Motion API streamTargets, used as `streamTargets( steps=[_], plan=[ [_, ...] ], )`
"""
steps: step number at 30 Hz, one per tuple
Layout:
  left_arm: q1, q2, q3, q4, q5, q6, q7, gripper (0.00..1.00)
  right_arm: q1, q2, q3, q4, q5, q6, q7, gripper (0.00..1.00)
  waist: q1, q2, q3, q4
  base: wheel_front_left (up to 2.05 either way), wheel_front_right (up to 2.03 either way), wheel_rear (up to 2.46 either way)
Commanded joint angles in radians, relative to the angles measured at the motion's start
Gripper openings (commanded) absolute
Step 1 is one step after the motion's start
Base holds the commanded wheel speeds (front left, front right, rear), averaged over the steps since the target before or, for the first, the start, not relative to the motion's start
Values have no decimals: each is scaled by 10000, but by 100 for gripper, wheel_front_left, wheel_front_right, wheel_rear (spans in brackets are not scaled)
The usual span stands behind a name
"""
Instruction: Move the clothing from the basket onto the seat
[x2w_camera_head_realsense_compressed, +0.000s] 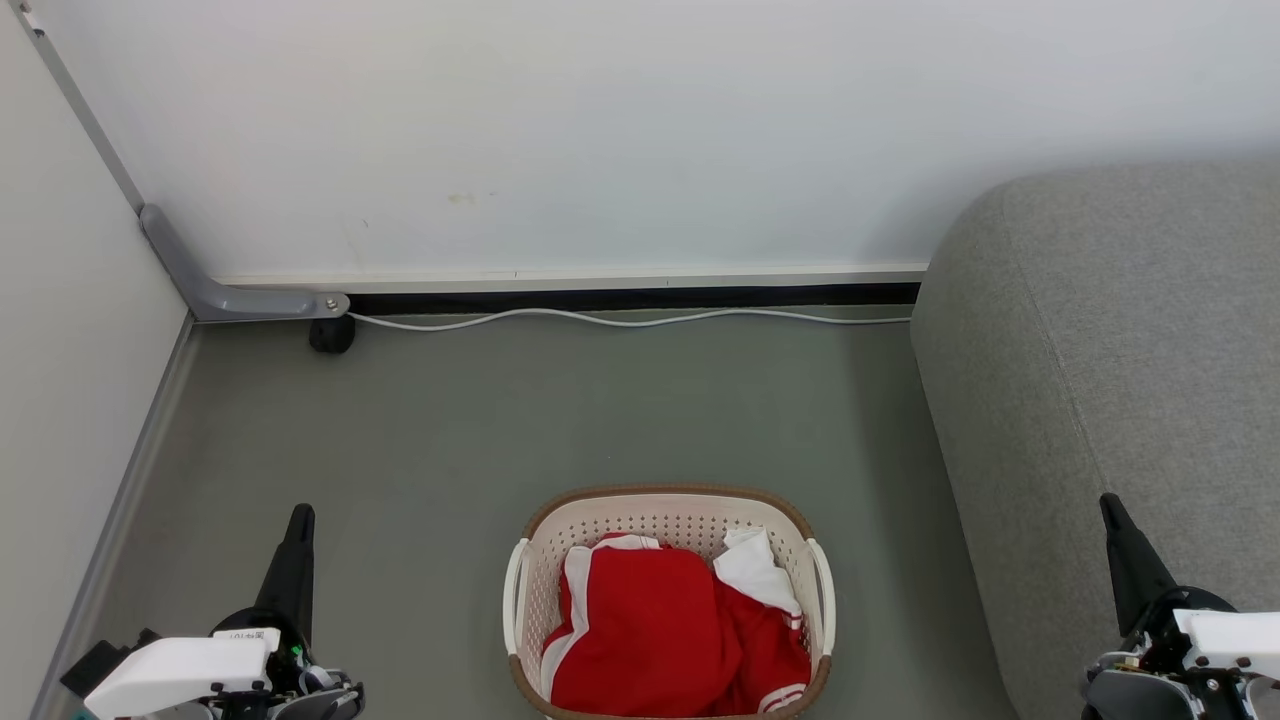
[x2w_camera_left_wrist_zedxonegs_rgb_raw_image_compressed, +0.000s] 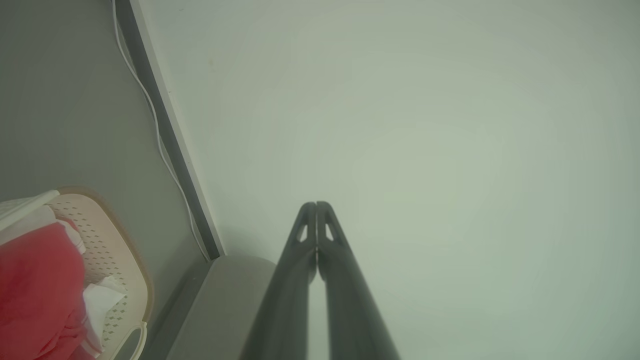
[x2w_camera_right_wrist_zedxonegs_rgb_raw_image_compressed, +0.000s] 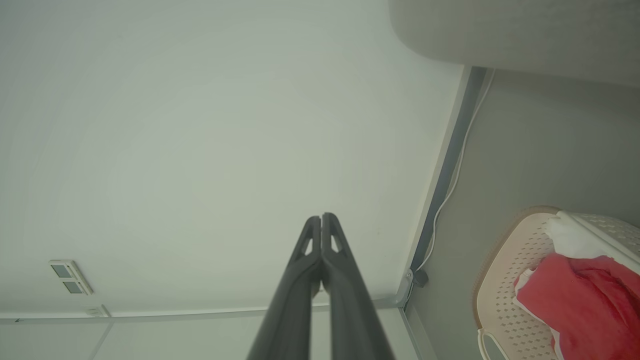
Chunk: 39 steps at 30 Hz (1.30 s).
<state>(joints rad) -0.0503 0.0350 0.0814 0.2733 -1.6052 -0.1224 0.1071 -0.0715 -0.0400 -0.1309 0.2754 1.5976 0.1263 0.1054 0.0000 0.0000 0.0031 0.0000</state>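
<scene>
— Between the left pincer (x2w_camera_head_realsense_compressed: 299, 525) and the right pincer (x2w_camera_head_realsense_compressed: 1113, 515), nearer their wrists than their tips, the basket (x2w_camera_head_realsense_compressed: 665, 497) sits on the floor (x2w_camera_head_realsense_compressed: 500, 420). The clothing (x2w_camera_head_realsense_compressed: 645, 640) is heaped inside it, so nothing has gone across yet, I'd say.

— And the pincers?

— Both are pressed together, finger against finger, with nothing between them. Neither touches the basket.

— How will the clothing handle?

— Soft, light and limp, by the look of it. It should bunch under a pinch and hang long once lifted, so a trailing end could catch on the brown rim. I'd take a raised fold near the top of the red heap and bite deep, rather than nip the white bit sticking up on the side nearer the right pincer.

— Where does it go?

— Onto the sofa (x2w_camera_head_realsense_compressed: 1130, 340). The right pincer shows against it in the head view, and it stretches well ahead of that tip and off to its outer side. That looks like the shorter carry.

— What can't you make out?

— How many garments there are, since the red folds overlap and may be tangled. The basket's floor is covered, and its near rim is cut off at the bottom of the head view. The sofa runs off the right edge. Both wrist views are hazy, with the basket blurred in a lower corner.
</scene>
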Motion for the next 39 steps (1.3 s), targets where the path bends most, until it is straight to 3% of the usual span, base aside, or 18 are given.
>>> streamTargets(
  steps=[1,39],
  plan=[
    [-576,152,319,-285,-38,-83,58,0,-364,-102,175,-307,115,44,75,0,0,0,0,0,0,0,0],
    [-576,152,319,-285,-38,-83,58,0,-364,-102,175,-307,115,44,75,0,0,0,0,0,0,0,0]
  ],
)
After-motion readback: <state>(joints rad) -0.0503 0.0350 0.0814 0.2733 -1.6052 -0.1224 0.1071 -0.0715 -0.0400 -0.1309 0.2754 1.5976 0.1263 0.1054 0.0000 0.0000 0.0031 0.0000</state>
